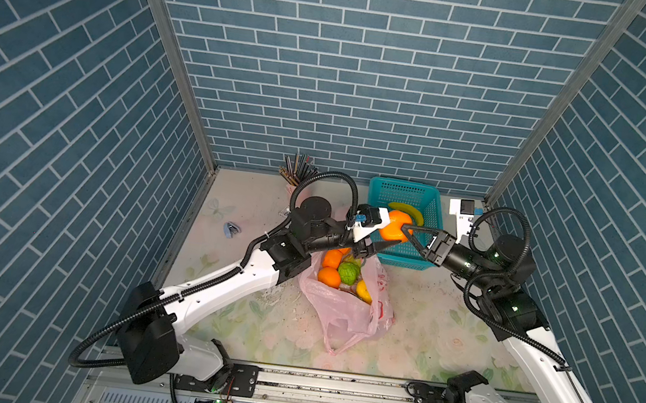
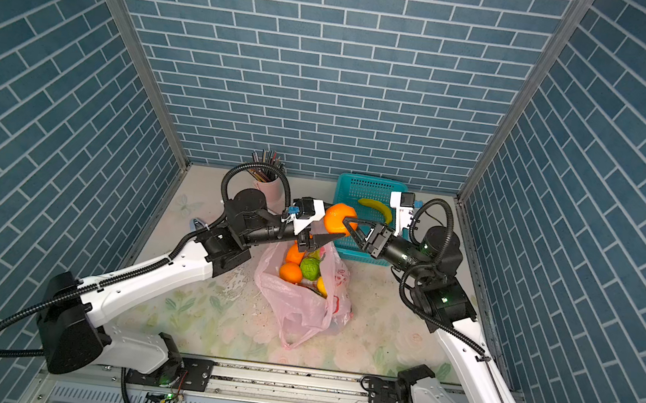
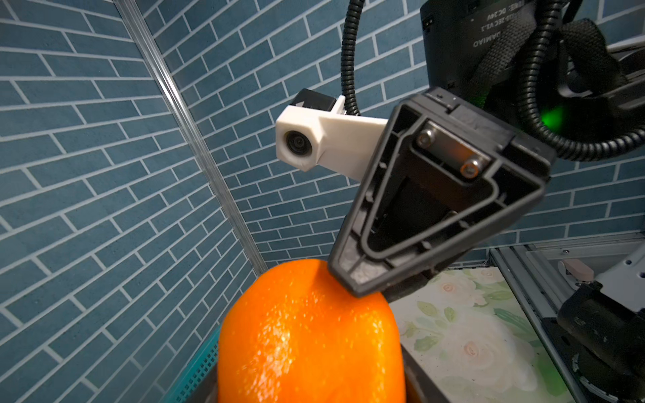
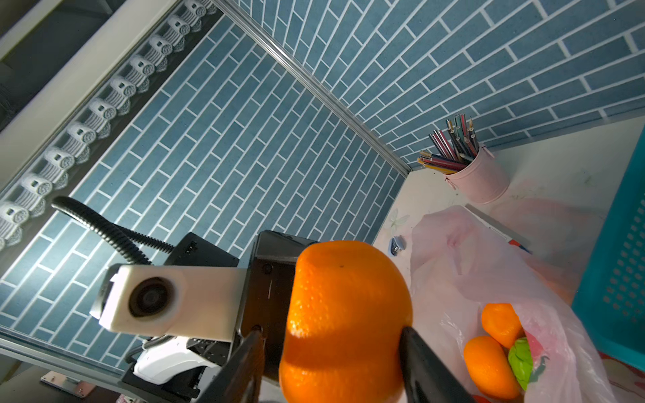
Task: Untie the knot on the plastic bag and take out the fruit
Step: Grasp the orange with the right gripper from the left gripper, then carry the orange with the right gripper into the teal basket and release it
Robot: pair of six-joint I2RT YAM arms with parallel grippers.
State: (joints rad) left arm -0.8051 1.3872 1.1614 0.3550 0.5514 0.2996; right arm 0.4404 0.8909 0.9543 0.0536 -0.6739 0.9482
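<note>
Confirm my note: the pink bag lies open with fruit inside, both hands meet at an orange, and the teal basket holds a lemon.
One slip: the teal basket holds a banana, not a lemon, as both top views show. The pink bag does lie open with fruit inside, and the left hand and right hand meet at the orange.

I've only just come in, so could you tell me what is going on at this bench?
The left pincer holds an orange in the air near the teal basket, where a banana lies. The right pincer has its fingers either side of that same orange, though whether it grips yet is unclear. The pink plastic bag lies open on the table with more oranges, a green fruit and a yellow one inside.
</note>
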